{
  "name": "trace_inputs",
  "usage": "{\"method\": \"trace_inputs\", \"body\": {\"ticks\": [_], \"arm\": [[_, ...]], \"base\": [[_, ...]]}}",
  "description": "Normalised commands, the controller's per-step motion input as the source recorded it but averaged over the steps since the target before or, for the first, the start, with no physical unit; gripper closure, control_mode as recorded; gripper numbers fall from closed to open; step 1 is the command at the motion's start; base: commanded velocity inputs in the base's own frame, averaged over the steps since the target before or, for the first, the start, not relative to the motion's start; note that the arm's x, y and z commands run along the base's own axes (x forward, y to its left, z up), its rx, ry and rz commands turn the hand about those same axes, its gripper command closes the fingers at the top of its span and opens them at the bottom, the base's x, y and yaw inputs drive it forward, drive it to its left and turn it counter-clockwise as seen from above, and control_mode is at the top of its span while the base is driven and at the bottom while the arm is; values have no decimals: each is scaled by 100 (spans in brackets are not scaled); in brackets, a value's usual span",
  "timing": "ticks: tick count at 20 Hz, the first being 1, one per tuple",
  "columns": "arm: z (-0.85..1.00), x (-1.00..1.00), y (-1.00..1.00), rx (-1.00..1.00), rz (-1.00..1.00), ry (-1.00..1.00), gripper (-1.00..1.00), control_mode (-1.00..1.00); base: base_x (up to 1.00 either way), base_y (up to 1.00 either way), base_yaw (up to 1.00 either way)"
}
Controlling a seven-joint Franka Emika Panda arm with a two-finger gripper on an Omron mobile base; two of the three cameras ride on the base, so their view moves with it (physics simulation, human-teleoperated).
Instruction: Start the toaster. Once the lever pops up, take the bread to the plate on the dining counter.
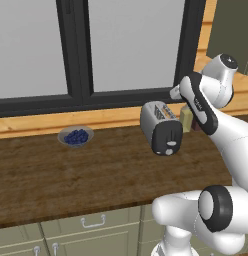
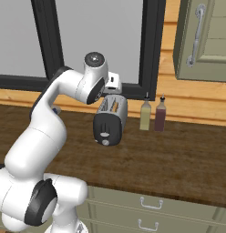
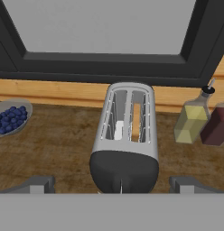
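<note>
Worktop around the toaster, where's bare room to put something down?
Free: the wide wood stretch between the bowl of blueberries and the toaster, plus the front strip before the toaster. Also right of the two bottles. Crowded: toaster's right side, where the bottles stand close, with the open gripper above the toaster.

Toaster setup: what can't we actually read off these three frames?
- Lever: too small in both base views to tell up from down; in the hand view the bottom band cuts off the toaster's end panel.
- Bread: hand view shows just a tan sliver in the right slot; slot walls hide the rest.
- Gripper: only the spread finger tips show, at the hand view's bottom; in the base views the hand shows but the toaster hides the fingers.
</note>
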Motion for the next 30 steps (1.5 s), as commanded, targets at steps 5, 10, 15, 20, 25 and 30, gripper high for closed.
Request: {"method": "trace_inputs", "body": {"ticks": [5,10,15,20,25,30], "arm": [[0,0,0,0,0,0,-100,-100],[0,0,0,0,0,0,-100,-100],[0,0,0,0,0,0,-100,-100],[0,0,0,0,0,0,-100,-100],[0,0,0,0,0,0,-100,-100],[0,0,0,0,0,0,-100,-100]], "base": [[0,0,0],[0,0,0],[0,0,0],[0,0,0],[0,0,0],[0,0,0]]}}
